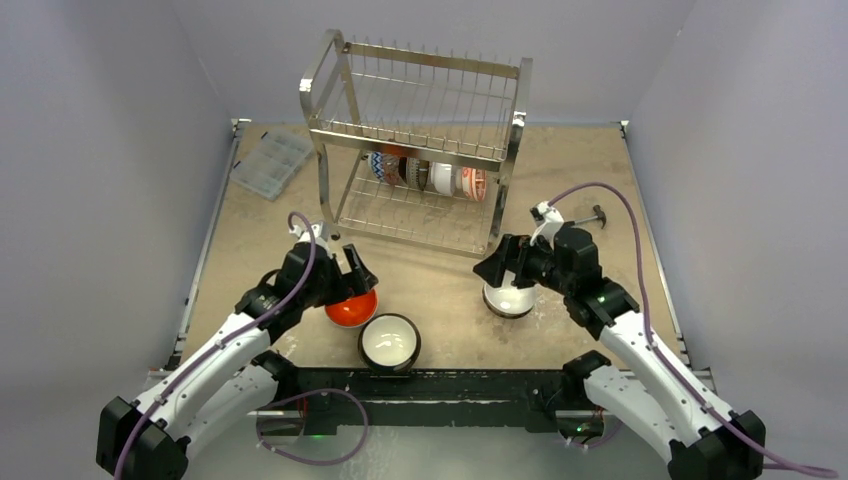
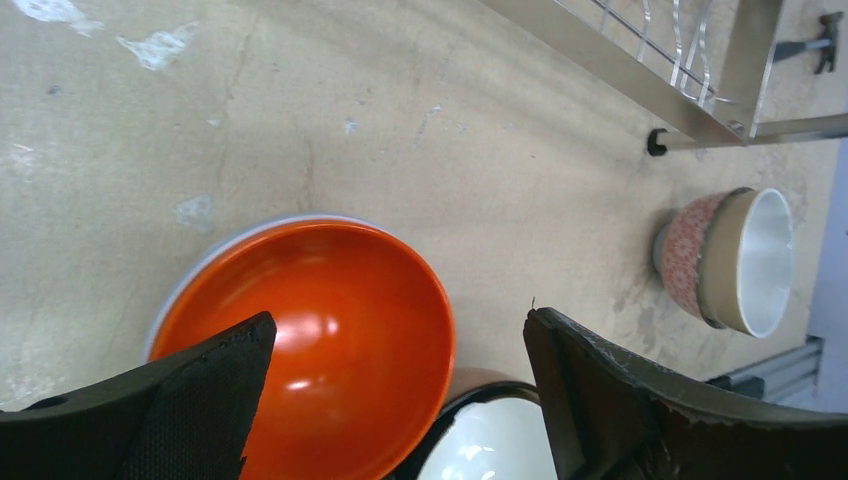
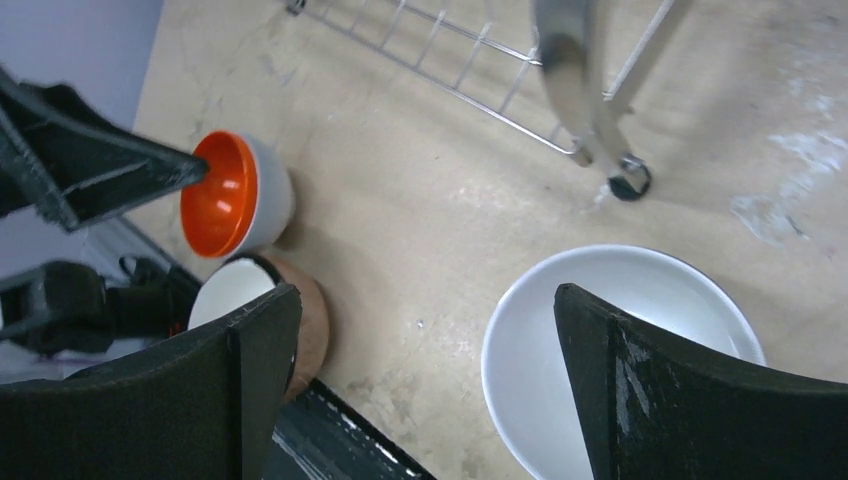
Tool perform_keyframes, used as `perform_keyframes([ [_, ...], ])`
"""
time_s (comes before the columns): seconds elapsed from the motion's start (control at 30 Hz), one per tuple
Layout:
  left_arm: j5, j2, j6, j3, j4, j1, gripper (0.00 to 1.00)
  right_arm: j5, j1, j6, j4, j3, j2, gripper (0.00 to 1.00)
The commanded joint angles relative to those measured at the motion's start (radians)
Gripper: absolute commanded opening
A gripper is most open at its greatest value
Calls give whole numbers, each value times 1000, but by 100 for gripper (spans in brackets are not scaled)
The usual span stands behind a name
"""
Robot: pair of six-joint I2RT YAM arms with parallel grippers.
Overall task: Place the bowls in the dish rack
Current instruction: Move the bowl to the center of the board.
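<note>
Nearest to me, close to the near edge of the table [image 1: 440, 290] and between my 2 arms, a brown bowl [image 1: 389, 342] with a white inside sits upright. Just beside it, a little farther and to the left, is an orange bowl [image 1: 352, 309], pale on the outside and also upright.

My left gripper [image 2: 398, 328] hangs over this orange bowl with its 2 fingers spread wide. Nothing is between them, and I cannot tell whether they touch the rim.

To the right, well apart from those 2 bowls, a white bowl [image 1: 508, 300] with a red-patterned outside stands upright on the table. My right gripper [image 3: 428, 300] hangs over it, fingers likewise spread wide and holding nothing. Just beyond my right wrist a small hammer [image 1: 593, 214] lies on the table.

Farther back, in the middle, stands the dish rack [image 1: 420, 140], a tall 2-tier frame of shiny steel wire. Its lower tier holds a row of bowls [image 1: 430, 177] standing on edge side by side; I cannot count them surely.

At the far left, beside the rack, a clear plastic box [image 1: 271, 163] lies flat on the table.
</note>
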State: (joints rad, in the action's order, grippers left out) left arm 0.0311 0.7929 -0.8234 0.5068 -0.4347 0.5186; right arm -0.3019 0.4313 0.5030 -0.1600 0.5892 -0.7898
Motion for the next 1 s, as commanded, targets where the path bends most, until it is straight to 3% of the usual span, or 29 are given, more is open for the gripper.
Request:
perform_keyframes([
  [0.0, -106, -5, -26, 52, 84, 2, 94, 206, 2, 121, -89, -4, 57, 99],
  [0.27, -275, 15, -124, -8, 389, 10, 93, 508, 2, 303, -164, -16, 73, 99],
  [0.4, -286, 18, -164, -36, 503, 25, 93, 540, 1, 363, -117, -88, 79, 99],
  [0.6, -269, 39, -144, -14, 469, 26, 93, 403, 2, 379, 16, -206, 40, 99],
  [0.97, -260, 50, -136, -2, 451, 26, 92, 125, 2, 128, 252, -235, -26, 97],
])
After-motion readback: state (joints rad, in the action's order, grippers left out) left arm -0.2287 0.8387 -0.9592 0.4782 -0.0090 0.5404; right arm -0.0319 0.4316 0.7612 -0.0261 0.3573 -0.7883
